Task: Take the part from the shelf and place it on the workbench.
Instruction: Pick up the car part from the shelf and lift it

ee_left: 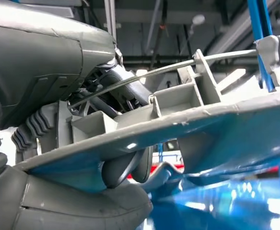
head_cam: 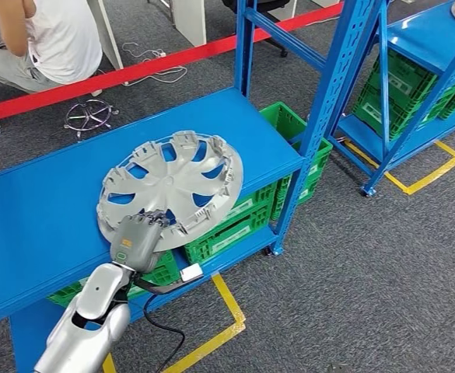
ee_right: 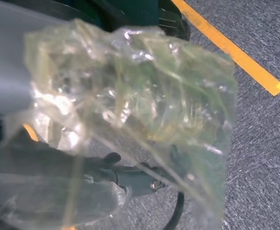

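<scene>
On the blue shelf [head_cam: 48, 202], the left robot hand [head_cam: 135, 239] grips the grey wheel cover's [head_cam: 175, 183] rim above green crates [head_cam: 236, 221]

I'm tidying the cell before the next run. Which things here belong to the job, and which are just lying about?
Job: grey wheel cover, gripped at its rim by the left hand; blue shelf.
Lying about: green crates, red barrier tape, chair base.

Grey carpet floor [head_cam: 354, 287] marked with yellow tape lines [head_cam: 225, 311]. Blue metal shelving [head_cam: 330, 85] holds green crates [head_cam: 243, 221]. A red barrier tape [head_cam: 154, 66] crosses behind; a person [head_cam: 54, 35] sits beyond.
</scene>
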